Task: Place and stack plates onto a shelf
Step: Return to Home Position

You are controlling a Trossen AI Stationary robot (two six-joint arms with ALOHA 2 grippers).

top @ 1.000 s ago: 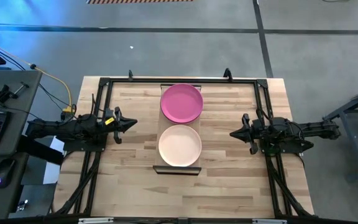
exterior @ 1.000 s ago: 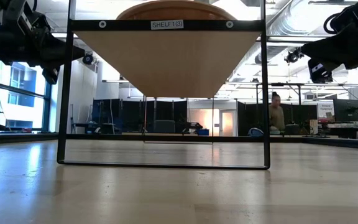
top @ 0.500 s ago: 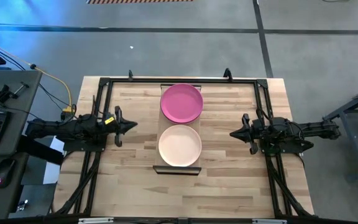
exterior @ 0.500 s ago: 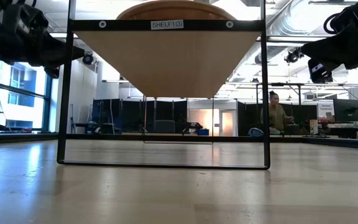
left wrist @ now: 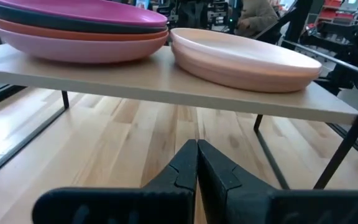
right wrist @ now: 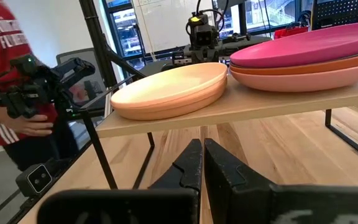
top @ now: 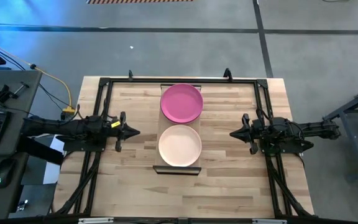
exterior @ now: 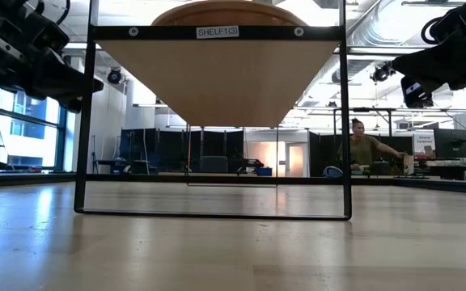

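Where plates (left wrist: 73,37) stack, lower ones show only rims | shelf (top: 158,165) mostly covered

Left end effector (top: 136,132), right (top: 232,133) closed.

At frame centre the shelf (top: 178,170) on the table (top: 229,180), one stack of plates (top: 181,102) on its upper half, second stack (top: 179,145) just below it, left gripper (top: 132,131) left of the shelf, right gripper (top: 234,133) right of it, both apart from it.
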